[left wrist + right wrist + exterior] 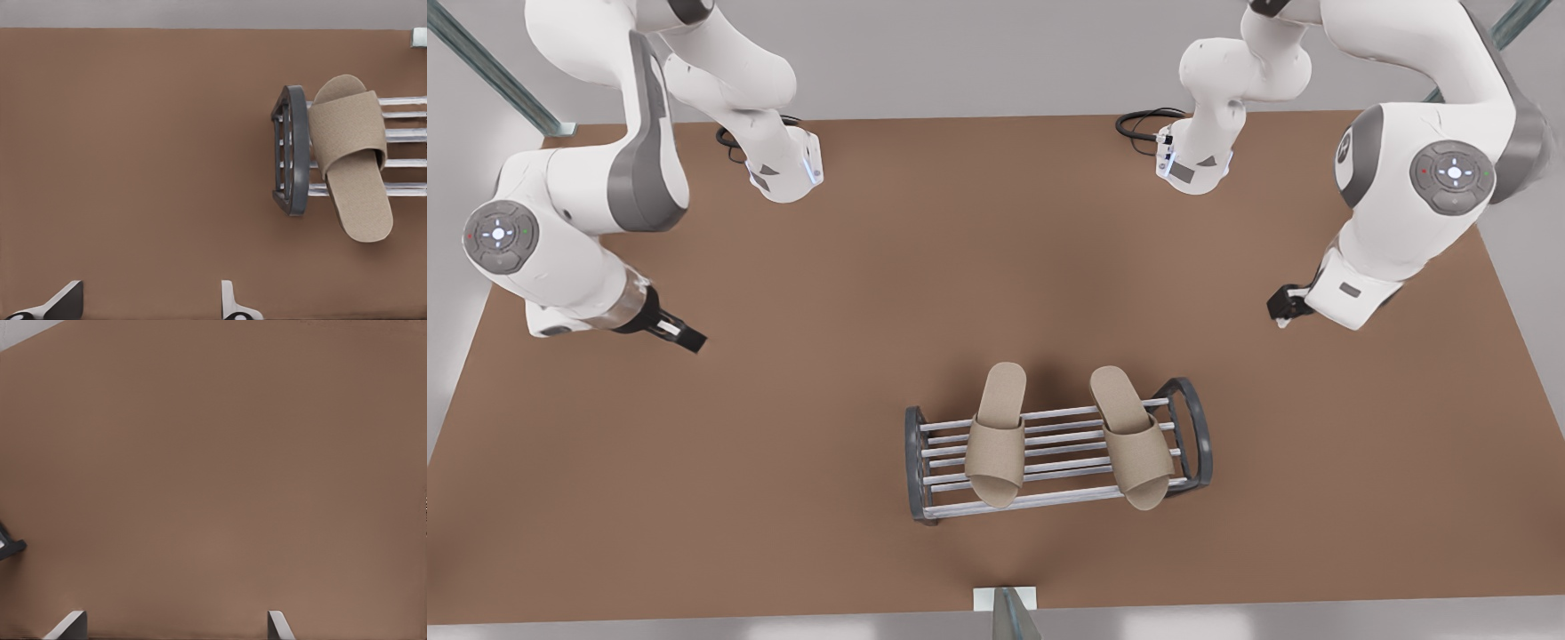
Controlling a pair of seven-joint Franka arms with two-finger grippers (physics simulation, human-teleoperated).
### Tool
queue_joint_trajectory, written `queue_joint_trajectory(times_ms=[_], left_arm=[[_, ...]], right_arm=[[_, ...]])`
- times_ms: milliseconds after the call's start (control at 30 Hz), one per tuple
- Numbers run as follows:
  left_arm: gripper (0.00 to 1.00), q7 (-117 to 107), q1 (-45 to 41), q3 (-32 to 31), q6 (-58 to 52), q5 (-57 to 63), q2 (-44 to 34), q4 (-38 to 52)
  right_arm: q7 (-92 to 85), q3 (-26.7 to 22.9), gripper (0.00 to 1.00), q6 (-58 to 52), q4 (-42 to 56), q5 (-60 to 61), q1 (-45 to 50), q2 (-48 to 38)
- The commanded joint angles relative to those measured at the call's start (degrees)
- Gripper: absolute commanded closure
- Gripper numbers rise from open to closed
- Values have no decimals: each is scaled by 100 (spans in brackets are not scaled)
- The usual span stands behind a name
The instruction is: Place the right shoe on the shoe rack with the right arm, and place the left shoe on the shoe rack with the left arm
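Already, both slippers lay on the shoe rack (914, 462) – the right shoe (996, 436) and the left shoe (1134, 436) side by side, long axes crossing its silver bars, heels overhanging the edge toward the arm bases. Your left gripper (1282, 307) hung well apart from the rack, off the arched end nearest the left shoe, its fingers spread wide and holding nothing. Your right gripper (685, 336) hung well off the rack's opposite end – equally wide, equally empty. Placement looked complete.
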Motion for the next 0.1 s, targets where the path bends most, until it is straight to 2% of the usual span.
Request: queue_joint_trajectory(times_ms=[0,67], left_arm=[[0,643,22,3,-32,152,-14,4],[0,283,-198,3,-41,275,-40,4]], right_arm=[[-2974,2,0,-161,9,8,11,0],[-2974,2,0,-161,9,8,19,0]])
